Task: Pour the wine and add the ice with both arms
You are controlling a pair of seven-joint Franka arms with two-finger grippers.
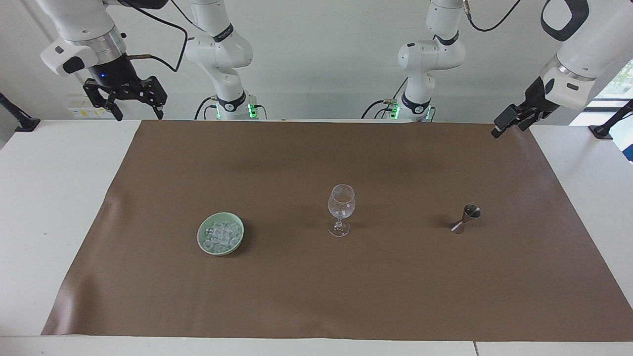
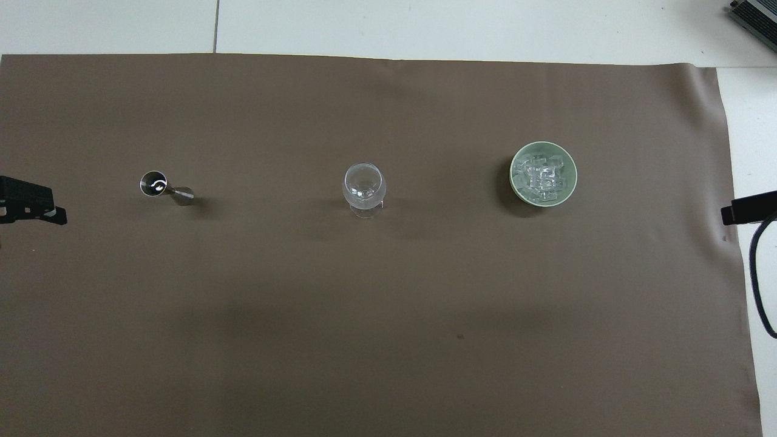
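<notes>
Nothing is being held: right gripper (image 1: 124, 104) jaws are standing spread, waiting; left gripper (image 1: 509, 123), jaws seemingly spread, needs lowering toward the jigger (image 1: 466, 218).

You have a large brown mat (image 1: 316, 277) spread over the white table (image 1: 49, 198), and three things stand on it in a row running between the two arms' ends. The clear stemmed wine glass (image 1: 341, 209) stands upright at the middle of that row. Toward the right arm's end of the table, well apart from the glass, sits the pale green round dish (image 1: 220, 233), with the heap of small clear ice cubes (image 1: 220, 234) in it. Toward the left arm's end, again well apart from the glass, you find the small double-cone metal jigger (image 1: 466, 218) standing upright on the mat.
</notes>
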